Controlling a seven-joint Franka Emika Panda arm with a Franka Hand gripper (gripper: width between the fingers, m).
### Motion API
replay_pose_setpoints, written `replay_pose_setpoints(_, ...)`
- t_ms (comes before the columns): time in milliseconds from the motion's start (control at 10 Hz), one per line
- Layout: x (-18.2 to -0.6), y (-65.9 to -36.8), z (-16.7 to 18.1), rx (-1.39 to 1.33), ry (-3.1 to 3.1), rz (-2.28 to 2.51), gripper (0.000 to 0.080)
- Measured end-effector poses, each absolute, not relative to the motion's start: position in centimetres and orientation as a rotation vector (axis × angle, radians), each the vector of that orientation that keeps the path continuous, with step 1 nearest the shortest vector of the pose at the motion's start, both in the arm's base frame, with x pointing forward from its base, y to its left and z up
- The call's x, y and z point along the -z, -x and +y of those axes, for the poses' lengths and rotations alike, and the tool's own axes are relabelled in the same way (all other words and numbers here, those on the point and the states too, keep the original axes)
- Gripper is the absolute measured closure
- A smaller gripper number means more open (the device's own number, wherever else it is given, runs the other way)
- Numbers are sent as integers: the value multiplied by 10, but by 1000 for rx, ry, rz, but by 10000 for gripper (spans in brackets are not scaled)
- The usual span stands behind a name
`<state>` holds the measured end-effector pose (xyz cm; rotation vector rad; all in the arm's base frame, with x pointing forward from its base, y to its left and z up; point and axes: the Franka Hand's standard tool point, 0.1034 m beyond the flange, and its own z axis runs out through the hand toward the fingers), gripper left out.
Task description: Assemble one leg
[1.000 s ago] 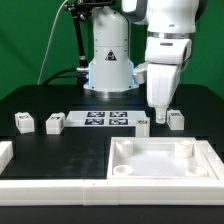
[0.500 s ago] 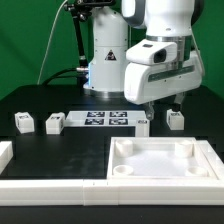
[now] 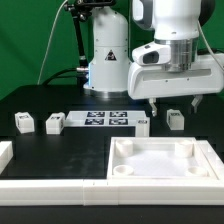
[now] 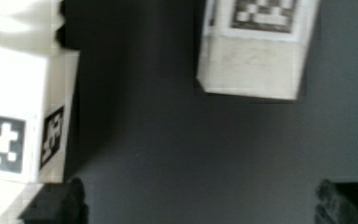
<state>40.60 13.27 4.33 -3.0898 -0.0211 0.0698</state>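
Observation:
My gripper hangs open and empty over the back right of the table. Its two fingers straddle the space just short of a small white leg. A second leg stands by the marker board's right end. Two more legs stand at the exterior view's left. The wrist view shows two tagged white legs on the black table, one ahead of the open gripper and one off to the side. The dark fingertips touch nothing.
The large white panel with round corner sockets lies at the front right. The marker board lies behind it at centre. Another white part lies at the front left. The robot's base stands at the back.
The gripper has turned about its axis, so both fingers now show spread wide. It has shifted slightly to the exterior view's right, near the rightmost leg. The parts have not moved.

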Motion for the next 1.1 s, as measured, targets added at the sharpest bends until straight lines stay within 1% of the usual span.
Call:
replay_pose_setpoints(400, -42, -404, 136, -105, 3091, -16, 150)
replay_pose_setpoints(500, -41, -393, 136, -245, 3103, -45, 150)
replay_pose_setpoints(600, -43, -392, 137, -400, 3098, -56, 150)
replay_pose_setpoints(800, -43, -395, 138, -582, 3082, -67, 150)
replay_pose_setpoints(900, -44, -390, 136, -751, 3060, -82, 150)
replay_pose_setpoints(1100, -41, -389, 136, -1003, 3006, -82, 150)
